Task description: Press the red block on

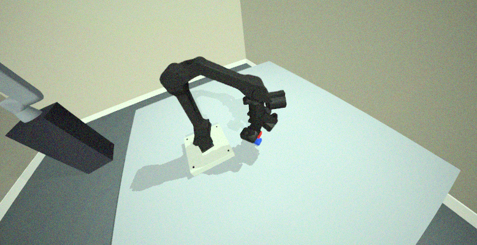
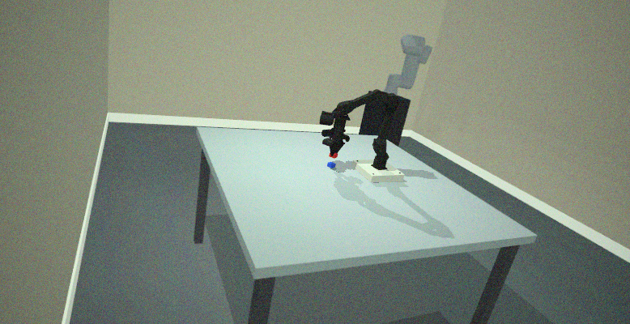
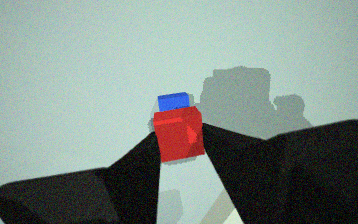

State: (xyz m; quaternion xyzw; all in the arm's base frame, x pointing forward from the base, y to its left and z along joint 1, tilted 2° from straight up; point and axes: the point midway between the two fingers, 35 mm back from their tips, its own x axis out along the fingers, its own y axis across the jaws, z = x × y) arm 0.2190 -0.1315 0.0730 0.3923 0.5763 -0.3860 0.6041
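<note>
Two blocks, one gap: we have the red one up over the blue one

We start with the big desk [image 1: 333,176] [image 2: 273,215] [image 3: 55,60], which gives us a flat, firm place to push. Our black arm [image 1: 223,73] [image 2: 376,95] stands on a pale base plate [image 1: 200,167] [image 2: 370,174] [image 3: 234,218] and bends over, so its end effector [image 1: 257,136] [image 2: 334,155] [image 3: 179,133] points down. That should help us press straight. It is closed on the red block [image 1: 260,134] [image 2: 334,155] [image 3: 180,135], with one finger on each side, so the bottom can meet the other block first.

The blue block [image 1: 258,141] [image 2: 331,165] [image 3: 174,101] sits on the desk below. In the outside view we see space between the two, so they have not clicked. From the wrist, the blue peeks out past the red. We think we should line them up, then push down and let go. If they are crooked, the blue one may slide.

We can read no names, labels or words anywhere.
</note>
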